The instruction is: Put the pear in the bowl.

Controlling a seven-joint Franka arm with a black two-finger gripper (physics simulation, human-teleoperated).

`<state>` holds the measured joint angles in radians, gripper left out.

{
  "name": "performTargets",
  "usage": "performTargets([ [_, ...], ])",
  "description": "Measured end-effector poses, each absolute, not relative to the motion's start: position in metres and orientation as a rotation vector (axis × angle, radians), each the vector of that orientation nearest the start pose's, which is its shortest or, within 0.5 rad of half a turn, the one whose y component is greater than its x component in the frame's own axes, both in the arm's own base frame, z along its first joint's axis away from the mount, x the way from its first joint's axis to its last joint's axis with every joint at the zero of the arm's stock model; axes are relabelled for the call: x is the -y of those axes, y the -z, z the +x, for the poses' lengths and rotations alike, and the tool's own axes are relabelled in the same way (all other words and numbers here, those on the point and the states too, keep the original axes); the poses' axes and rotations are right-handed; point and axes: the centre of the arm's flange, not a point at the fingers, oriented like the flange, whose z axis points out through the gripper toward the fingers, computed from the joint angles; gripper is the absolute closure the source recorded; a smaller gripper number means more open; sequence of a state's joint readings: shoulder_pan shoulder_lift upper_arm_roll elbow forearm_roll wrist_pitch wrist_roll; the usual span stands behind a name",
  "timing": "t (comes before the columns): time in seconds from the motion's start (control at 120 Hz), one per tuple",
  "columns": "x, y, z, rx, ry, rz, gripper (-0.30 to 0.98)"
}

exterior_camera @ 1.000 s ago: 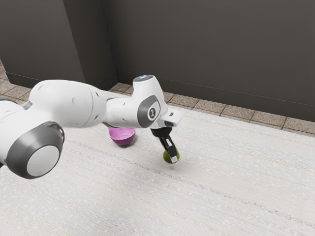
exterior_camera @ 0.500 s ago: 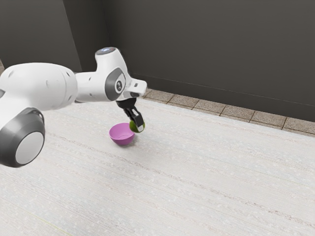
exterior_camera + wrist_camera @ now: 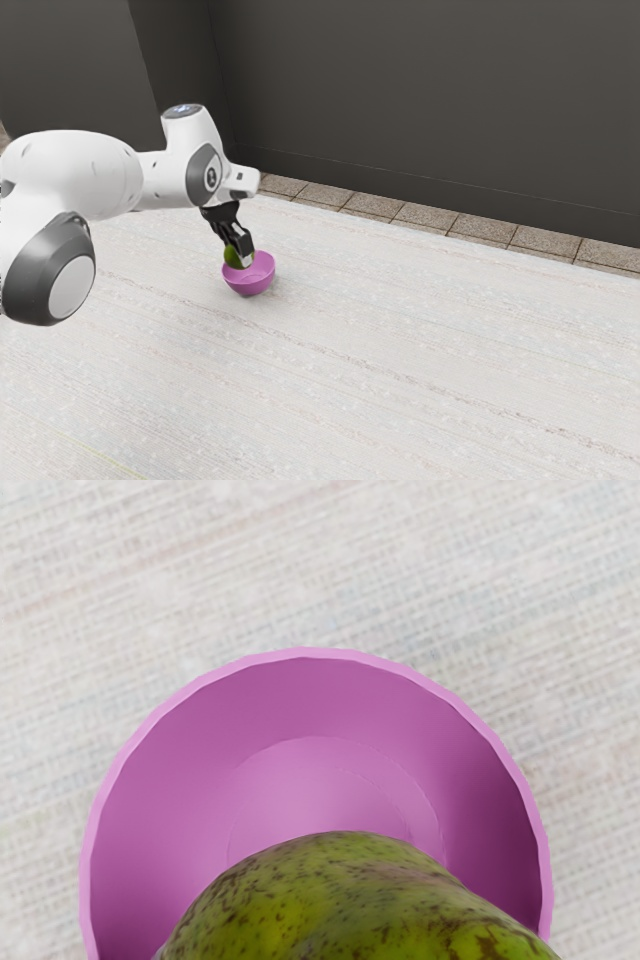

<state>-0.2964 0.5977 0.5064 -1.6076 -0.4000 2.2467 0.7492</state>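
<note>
My black gripper (image 3: 240,259) is shut on the green pear (image 3: 232,256), at the rim of the pink-purple bowl (image 3: 256,284) on the exterior view's left side. The pear covers part of the bowl's rim there. In the wrist view the speckled green pear (image 3: 350,910) is large at the lower edge, overlapping the bowl (image 3: 320,700), whose inner floor shows beyond it. The bowl stands upright on the table. How far the pear hangs above the bowl's floor, I cannot tell.
The pale, streaked table (image 3: 400,370) spreads around the bowl and toward the exterior view's right. Behind its far edge run brown tiles (image 3: 400,213) and a dark wall (image 3: 430,100). The white arm reaches in from the exterior view's left.
My hand has carried the pear toward the exterior view's left, rising at first, then from the bowl's right side to over the bowl. The bowl has stayed where it was.
</note>
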Motion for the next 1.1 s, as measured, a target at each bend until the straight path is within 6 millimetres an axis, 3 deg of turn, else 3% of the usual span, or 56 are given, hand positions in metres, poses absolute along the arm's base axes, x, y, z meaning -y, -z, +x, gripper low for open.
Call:
performTargets([
  [0.167, -0.079, -0.316, 0.700, -0.624, 0.219, -3.063, 0.47],
  [0.358, -0.081, -0.312, 0.702, -0.624, 0.229, -3.067, 0.23],
  [0.558, -0.066, -0.322, 0.706, -0.681, 0.252, -3.051, 0.09],
  [0.683, -0.035, -0.369, 0.705, -0.787, 0.315, -2.995, 0.05],
  [0.758, -0.024, -0.413, 0.699, -0.835, 0.377, -2.974, 0.04],
  [0.858, -0.016, -0.456, 0.687, -0.875, 0.410, -2.977, 0.02],
  [0.975, 0.006, -0.506, 0.668, -0.928, 0.367, -2.962, 0.01],
  [1.1, 0.025, -0.546, 0.651, -0.890, 0.295, -2.963, 0.01],
])
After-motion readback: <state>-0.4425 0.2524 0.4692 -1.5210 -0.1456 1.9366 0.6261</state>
